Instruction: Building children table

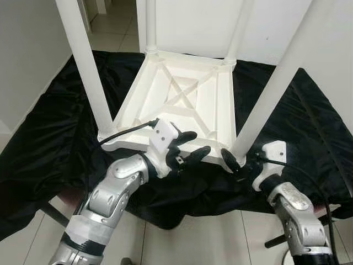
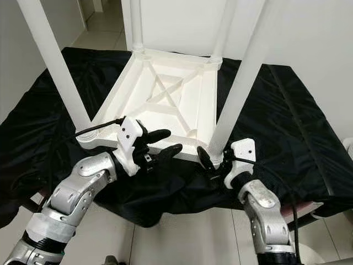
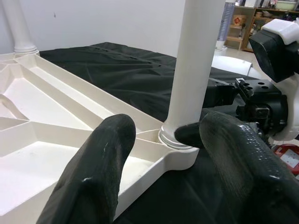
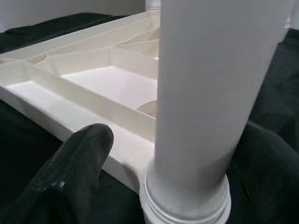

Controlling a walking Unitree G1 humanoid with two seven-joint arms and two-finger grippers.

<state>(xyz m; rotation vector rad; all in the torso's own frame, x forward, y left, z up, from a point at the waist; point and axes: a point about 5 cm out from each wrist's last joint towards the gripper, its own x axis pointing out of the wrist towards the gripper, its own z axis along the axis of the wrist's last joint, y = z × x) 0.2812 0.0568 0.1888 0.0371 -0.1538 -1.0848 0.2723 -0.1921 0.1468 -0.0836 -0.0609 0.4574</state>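
head views: upside-down white tabletop (image 1: 182, 105) mid-frame on black cloth (image 1: 49, 138), all four legs look in. left wrist: left gripper (image 3: 163, 163) spread open by the near rim. right wrist: right gripper (image 4: 177, 172) straddles the near-right leg (image 4: 210, 93); probably just final tightening left.

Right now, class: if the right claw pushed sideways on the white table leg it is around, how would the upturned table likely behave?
The table top looks like thin ribbed plastic, so probably light and stiff. Lying on the black cloth, it may slide instead of resisting. The long upright leg at the right claw gives leverage, so a high push might tip it.
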